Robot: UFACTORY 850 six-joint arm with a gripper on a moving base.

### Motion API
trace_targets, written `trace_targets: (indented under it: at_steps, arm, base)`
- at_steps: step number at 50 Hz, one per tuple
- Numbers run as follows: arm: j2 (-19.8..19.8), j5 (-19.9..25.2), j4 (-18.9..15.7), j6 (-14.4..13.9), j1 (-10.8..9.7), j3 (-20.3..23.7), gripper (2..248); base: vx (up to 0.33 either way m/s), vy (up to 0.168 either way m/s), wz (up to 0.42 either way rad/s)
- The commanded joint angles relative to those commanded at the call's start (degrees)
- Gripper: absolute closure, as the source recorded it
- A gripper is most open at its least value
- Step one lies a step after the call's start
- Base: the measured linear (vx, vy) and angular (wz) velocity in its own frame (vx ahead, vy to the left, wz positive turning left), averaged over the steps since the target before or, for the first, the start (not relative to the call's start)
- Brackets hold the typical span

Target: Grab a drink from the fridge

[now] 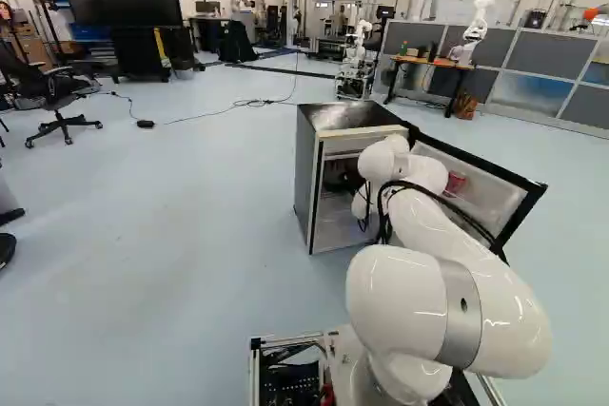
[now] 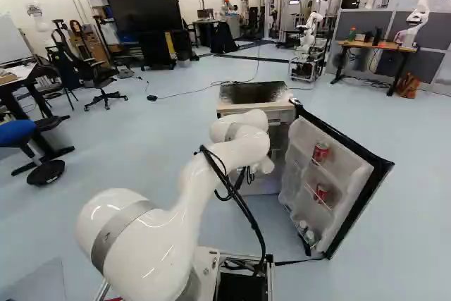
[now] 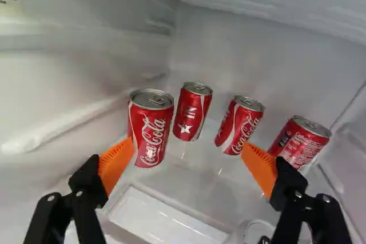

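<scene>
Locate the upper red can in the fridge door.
In the right base view, the upper can is right of the arm, in the open door, above the other red can.

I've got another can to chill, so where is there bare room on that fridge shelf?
The shelf looks bare from between the open jaws up to the row of four red cans, with a narrow gap between the middle two. It's crowded along that row, tightest where two cans almost meet at one end.

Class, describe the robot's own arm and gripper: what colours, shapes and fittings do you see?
The arm is glossy white and rounded, with a grey band and black cables outside. The gripper is black, its two fingers tipped with ridged orange pads.
</scene>
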Motion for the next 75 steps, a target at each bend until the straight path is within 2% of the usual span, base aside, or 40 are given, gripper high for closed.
trace_targets:
  at_steps: [22,52,53,57,58,62,63,68,69,73,74,75]
  arm:
    - [-2.39,0.00,0.00,0.00,1.24,-4.36,3]
    - [-3.44,0.00,0.00,0.00,2.43,-6.28,5]
    - [-3.44,0.00,0.00,0.00,2.43,-6.28,38]
    - [-3.44,0.00,0.00,0.00,2.43,-6.28,38]
    - [-3.44,0.00,0.00,0.00,2.43,-6.28,76]
    - [-3.44,0.00,0.00,0.00,2.43,-6.28,76]
    - [-3.44,0.00,0.00,0.00,2.43,-6.28,114]
    - [-3.44,0.00,0.00,0.00,2.43,-6.28,114]
    - [-3.44,0.00,0.00,0.00,2.43,-6.28,148]
    - [-3.44,0.00,0.00,0.00,2.43,-6.28,148]
    - [-3.44,0.00,0.00,0.00,2.43,-6.28,159]
    - [-3.44,0.00,0.00,0.00,2.43,-6.28,159]
  base:
    - [0.000,0.000,0.000]
    - [0.000,0.000,0.000]
    - [0.000,0.000,0.000]
    - [0.000,0.000,0.000]
    - [0.000,0.000,0.000]
    - [0.000,0.000,0.000]
    - [0.000,0.000,0.000]
    - [0.000,0.000,0.000]
    - [0.000,0.000,0.000]
    - [0.000,0.000,0.000]
    - [0.000,0.000,0.000]
    - [0.000,0.000,0.000]
